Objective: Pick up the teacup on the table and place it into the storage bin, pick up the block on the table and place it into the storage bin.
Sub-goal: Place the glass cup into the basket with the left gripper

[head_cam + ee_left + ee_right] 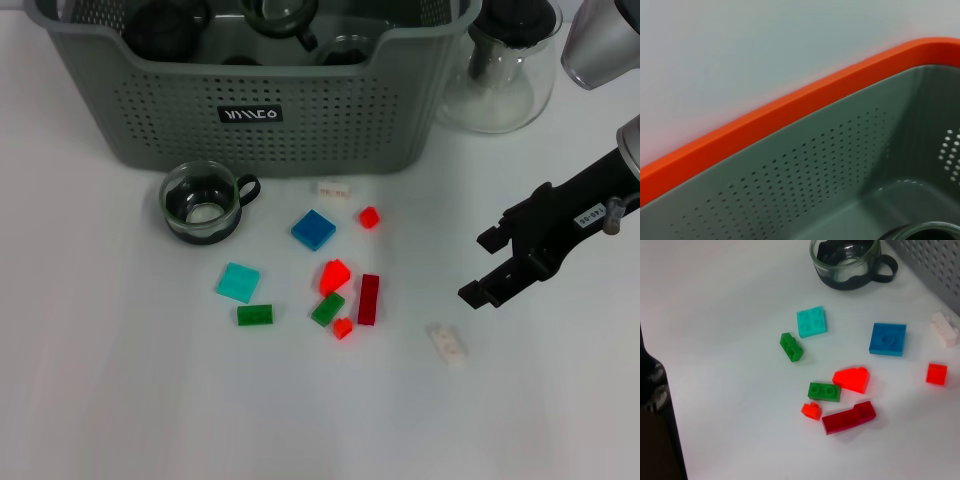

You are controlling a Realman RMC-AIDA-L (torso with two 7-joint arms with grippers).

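Sitting upright on the table just in front of the storage bin (150, 110), the teacup (204, 203) had not yet been picked up, and the scattered blocks, among them a blue block (314, 229) and a dark red block (368, 298), lay untouched to its right. Farther right, the right gripper (486, 265) hovered above the table with its fingers apart and empty, holding still; the next move would call for opening the left gripper over the storage bin.

light: bright, even, from overhead | shadows: soft and short under the teacup (205, 203) and blocks | glare: white table (120, 400) nearly blown out in the head view | focus: left wrist view soft on the storage bin (830, 165) wall; right wrist view sharp | edges: no clear distortion
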